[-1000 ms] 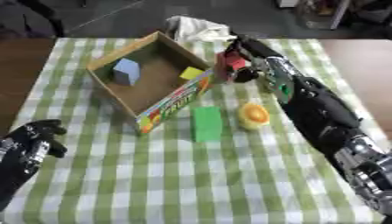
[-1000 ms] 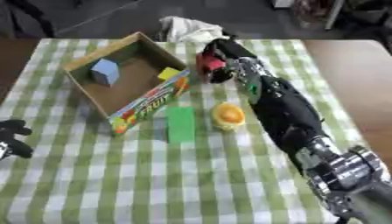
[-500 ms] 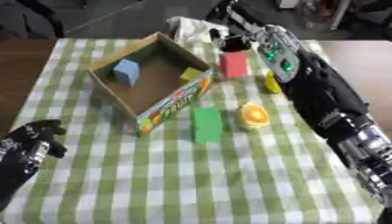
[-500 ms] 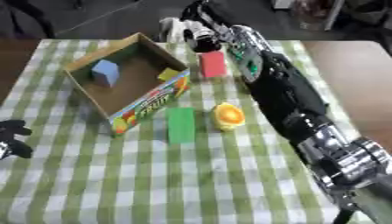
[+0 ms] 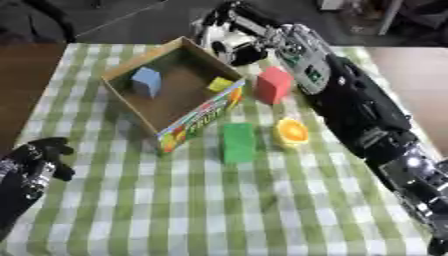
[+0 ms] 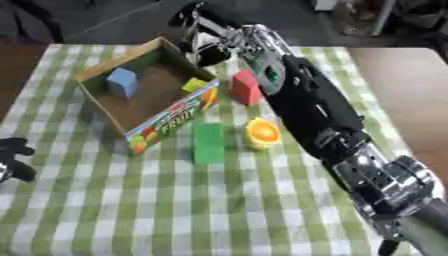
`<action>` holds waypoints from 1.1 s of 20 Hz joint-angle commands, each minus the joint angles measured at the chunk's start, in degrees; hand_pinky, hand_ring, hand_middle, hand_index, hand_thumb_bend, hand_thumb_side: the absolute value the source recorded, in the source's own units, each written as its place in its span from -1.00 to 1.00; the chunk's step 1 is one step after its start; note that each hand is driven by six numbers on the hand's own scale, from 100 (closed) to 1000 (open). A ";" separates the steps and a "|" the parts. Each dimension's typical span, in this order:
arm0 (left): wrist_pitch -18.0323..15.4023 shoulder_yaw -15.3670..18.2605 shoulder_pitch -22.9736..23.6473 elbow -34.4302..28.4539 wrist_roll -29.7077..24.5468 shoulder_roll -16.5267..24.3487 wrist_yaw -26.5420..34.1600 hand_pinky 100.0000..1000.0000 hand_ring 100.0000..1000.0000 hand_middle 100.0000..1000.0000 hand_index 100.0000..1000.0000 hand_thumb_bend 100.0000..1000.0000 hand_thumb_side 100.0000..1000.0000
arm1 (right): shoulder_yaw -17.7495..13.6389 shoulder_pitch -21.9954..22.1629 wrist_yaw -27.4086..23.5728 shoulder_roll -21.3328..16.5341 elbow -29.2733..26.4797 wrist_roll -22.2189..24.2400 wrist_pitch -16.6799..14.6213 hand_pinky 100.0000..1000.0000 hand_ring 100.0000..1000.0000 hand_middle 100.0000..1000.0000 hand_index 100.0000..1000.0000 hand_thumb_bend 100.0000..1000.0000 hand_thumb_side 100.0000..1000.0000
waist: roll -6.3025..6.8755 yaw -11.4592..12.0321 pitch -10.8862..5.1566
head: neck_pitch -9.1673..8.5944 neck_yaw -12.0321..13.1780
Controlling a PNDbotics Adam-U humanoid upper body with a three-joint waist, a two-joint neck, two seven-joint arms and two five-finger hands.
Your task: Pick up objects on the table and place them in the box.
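So: one green-and-white checked tablecloth (image 5: 175,210), one open cardboard box (image 5: 197,122), five small things in view.
Inside the box lie one blue block (image 5: 147,81) and one yellow block (image 5: 220,84); outside, one red block (image 5: 273,85), one green block (image 5: 237,143), one orange piece (image 5: 291,131). The right hand (image 5: 229,31), fingers curled in front of something white, hangs beyond the box's far corner, the red block just below it; the left hand (image 5: 33,162) rests curled, empty, lower left.

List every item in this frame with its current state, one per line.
box: open, tilted, holds two blocks
blue block: inside box
yellow block: inside box
red block: on table, outside box
green block: flat on table
orange object: on table
white object: under right hand
left hand: idle, curled, empty
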 commanded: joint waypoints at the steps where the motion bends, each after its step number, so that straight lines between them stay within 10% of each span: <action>1: 0.10 0.32 -0.39 -0.87 0.03 0.56 -0.21 0.07 -0.02 0.22 0.52 -1.00 0.07 | -1.23 -0.96 0.74 -1.44 0.73 2.98 -0.51 0.56 0.94 0.86 0.88 -0.70 -0.50 | 0.12 -0.17 -0.91 | 0.26 -0.07; 13: 0.15 0.56 -0.01 -0.83 0.13 0.76 -0.42 0.07 -0.02 0.22 0.53 -1.00 0.07 | -5.19 -0.05 5.31 -6.46 5.46 10.35 -0.72 0.68 1.00 1.00 1.00 -0.44 -0.50 | -0.09 -1.11 -1.26 | 0.26 0.25; 22: 0.16 0.60 0.08 -0.83 0.24 0.69 -0.40 0.07 -0.02 0.22 0.53 -1.00 0.09 | -7.67 0.75 16.02 -5.18 12.77 8.73 5.27 0.66 1.00 0.97 1.00 -0.39 -0.05 | 0.28 -1.09 -1.19 | 0.26 0.29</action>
